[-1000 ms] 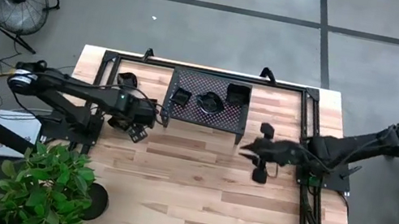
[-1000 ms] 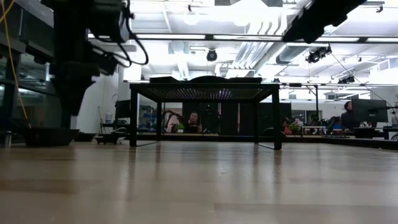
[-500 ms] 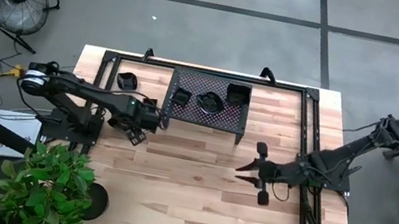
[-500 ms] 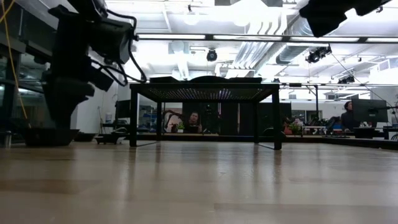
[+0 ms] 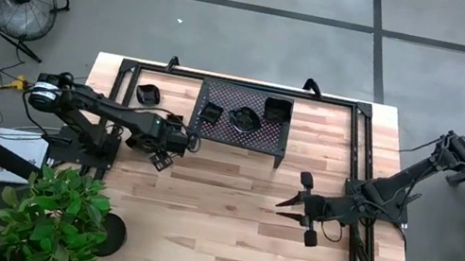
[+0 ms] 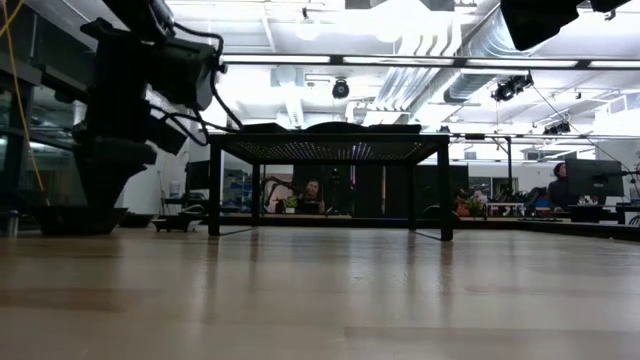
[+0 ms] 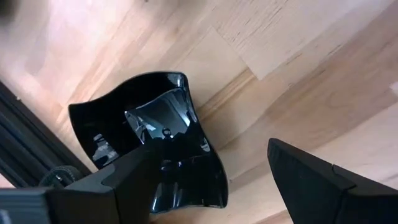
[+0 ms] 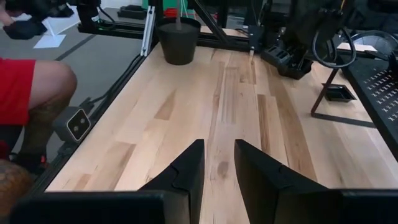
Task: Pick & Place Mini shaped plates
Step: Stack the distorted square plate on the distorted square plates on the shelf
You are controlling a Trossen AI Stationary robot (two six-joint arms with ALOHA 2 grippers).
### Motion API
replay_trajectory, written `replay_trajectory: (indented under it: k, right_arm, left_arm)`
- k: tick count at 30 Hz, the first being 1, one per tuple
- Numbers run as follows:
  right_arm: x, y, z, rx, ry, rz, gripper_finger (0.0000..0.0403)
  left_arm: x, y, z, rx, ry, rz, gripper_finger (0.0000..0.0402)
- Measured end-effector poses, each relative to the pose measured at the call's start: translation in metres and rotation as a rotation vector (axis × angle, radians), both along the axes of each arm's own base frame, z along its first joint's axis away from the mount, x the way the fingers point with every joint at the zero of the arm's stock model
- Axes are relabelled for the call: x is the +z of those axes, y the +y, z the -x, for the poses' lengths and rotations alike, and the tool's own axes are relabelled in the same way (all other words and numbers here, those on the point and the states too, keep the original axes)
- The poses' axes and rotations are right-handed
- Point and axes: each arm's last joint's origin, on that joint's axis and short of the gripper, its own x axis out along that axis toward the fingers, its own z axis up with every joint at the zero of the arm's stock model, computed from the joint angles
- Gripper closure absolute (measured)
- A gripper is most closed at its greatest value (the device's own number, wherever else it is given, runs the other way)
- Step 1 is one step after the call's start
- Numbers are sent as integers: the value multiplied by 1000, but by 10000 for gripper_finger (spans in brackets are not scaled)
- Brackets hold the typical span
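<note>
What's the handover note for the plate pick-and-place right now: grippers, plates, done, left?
Left gripper: open, empty, at the rack's left end over a square plate lying on the table.
Right gripper: fingers slightly apart, empty, parked over bare wood on the right side.
Plates: three on the mesh rack, namely a square one at left, a scalloped one and a square one at right; three more on the table at left.
Done: three racked.
Left: likely the three table plates.

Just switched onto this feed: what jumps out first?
The black mesh rack at the table's far side, carrying three mini shaped plates. Left of it, the left gripper hovers open over a glossy black plate on the wood. The right gripper hangs empty over bare table.
</note>
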Motion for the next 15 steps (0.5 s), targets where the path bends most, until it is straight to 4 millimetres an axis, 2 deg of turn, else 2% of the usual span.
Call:
replay_trajectory:
  k: [5,10,15]
  right_arm:
    - [0,0,0,0,-1,-1,320]
    - [0,0,0,0,-2,0,320]
    - [0,0,0,-1,-4,14,320]
  left_arm:
    - [-15,-1,9,11,16,14,117]
    - [-17,-1,11,20,24,12,122]
    - [-17,-1,11,20,21,9,166]
